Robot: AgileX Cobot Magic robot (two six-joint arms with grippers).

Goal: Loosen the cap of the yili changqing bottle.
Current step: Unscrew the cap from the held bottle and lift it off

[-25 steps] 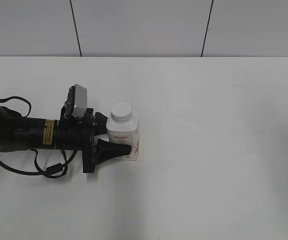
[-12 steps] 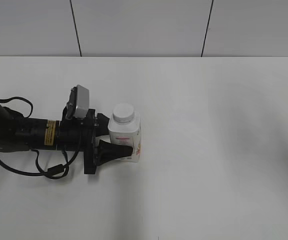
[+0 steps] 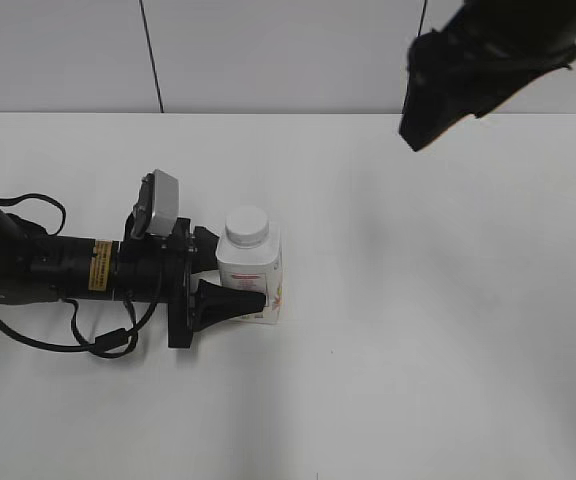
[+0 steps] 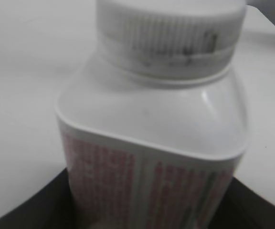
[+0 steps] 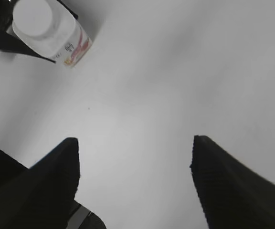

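While the left tool (image 3: 230,270) stands clamped on the body of the bottle (image 3: 251,276), one black finger on the near side and one on the far side, we see the cap (image 3: 245,225) seated on the neck and untouched, so the loosening itself is, in our judgement, not yet begun. The bottle stands upright on the white bench (image 3: 438,330), left of the middle. The right tool (image 5: 135,157) hangs high at the top right of the exterior view, well apart from the bottle, its two fingers spread wide with nothing between them. What is done, as far as we can tell, is the bracing of the bottle; what is left is to bring the right tool to the cap, grip it and turn it.

The bottle is white plastic, squarish, with rounded edges and sloped shoulders, and pink-red print runs down its sides. The cap (image 4: 171,36) is a flat-topped white disc with fine upright ribs round its rim and some grey smudges on them. The bench is smooth and matte.
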